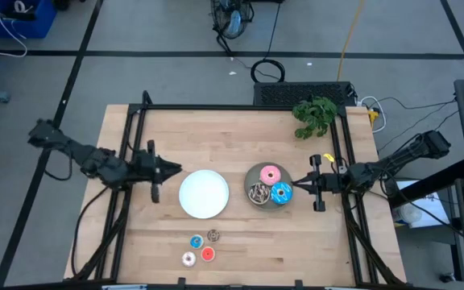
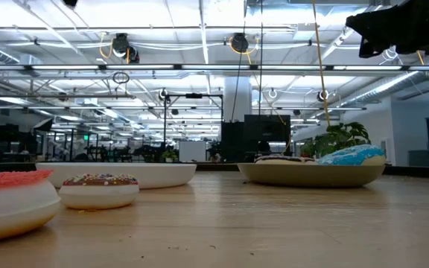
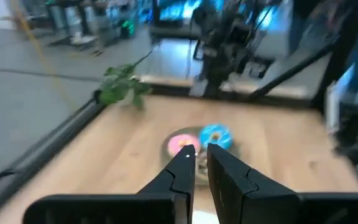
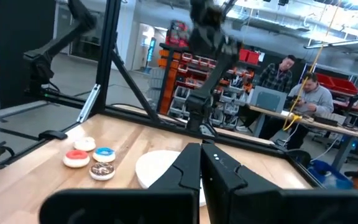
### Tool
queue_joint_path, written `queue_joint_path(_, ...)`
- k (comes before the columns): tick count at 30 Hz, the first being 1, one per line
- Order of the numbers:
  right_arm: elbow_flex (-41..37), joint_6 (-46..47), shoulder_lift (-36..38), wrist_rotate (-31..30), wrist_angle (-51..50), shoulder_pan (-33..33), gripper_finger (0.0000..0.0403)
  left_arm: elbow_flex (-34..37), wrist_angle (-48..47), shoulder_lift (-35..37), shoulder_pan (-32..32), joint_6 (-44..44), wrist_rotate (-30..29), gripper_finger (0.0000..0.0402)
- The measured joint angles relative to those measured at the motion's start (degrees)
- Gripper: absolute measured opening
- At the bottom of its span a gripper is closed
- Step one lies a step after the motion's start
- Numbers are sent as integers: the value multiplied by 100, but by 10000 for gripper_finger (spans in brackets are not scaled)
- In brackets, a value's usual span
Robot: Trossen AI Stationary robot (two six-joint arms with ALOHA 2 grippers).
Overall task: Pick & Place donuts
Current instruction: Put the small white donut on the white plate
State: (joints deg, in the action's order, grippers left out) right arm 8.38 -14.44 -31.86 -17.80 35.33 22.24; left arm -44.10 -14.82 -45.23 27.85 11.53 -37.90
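In the high view the brown sprinkled donut [image 1: 258,193] on the grey plate [image 1: 252,179] shows as a ring. In the low view the red donut [image 2: 6,195] is cut by the edge at nine o'clock, and the pink donut is hidden. The left wrist view is blurred throughout. The right claw [image 4: 201,163] hides much of the white plate [image 4: 154,167].

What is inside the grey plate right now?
The grey plate holds three larger donuts: the pink donut, the blue sprinkled donut and the brown sprinkled donut. They cover most of its floor, so anything beneath them cannot be seen.
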Motion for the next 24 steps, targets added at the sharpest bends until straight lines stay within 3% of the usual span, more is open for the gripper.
queue_joint_path(3, 0, -194, 43, 0, -1, 0, 0, -1348, -1686, -962, 353, 474, -425, 47)
queue_joint_path(6, 0, -277, 48, -3, -73, 0, 0, -2530, -3310, -1814, 491, 1594, -509, 47)
queue_joint_path(9, 0, -292, 44, -7, -307, 0, 0, -3304, -4465, -2604, 538, 2616, 98, 47)
queue_joint_path(11, 0, -374, 48, -11, -516, 0, 0, -3613, -4920, -3144, 627, 2844, 559, 47)
queue_joint_path(14, 0, -406, 44, -24, -688, 0, 0, -3870, -5183, -3934, 790, 3128, 828, 47)
queue_joint_path(19, 0, -285, 47, -19, -284, 0, 0, -4082, -4836, -5145, 988, 3099, 1411, 47)
queue_joint_path(24, 2, -39, 47, -17, 22, 0, 0, -4266, -4612, -5879, 1321, 3283, 2361, 47)
